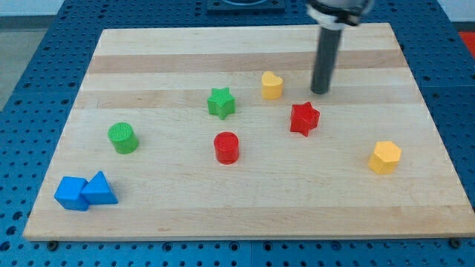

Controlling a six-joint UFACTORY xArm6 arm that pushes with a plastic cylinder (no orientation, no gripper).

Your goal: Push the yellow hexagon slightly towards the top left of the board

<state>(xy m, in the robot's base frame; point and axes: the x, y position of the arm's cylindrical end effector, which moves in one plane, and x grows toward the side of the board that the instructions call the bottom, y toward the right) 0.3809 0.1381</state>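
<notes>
On the wooden surface (245, 200), the yellow hexagon (384, 157) sits untouched near the view's right edge, while my tip (320, 92), a bare rod end effector holding nothing, stands well apart, above the red star (304, 119); the push looks unstarted.

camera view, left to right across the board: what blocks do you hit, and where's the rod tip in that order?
blue cube → blue triangle → green cylinder → green star → red cylinder → yellow heart → red star → my tip → yellow hexagon.
</notes>
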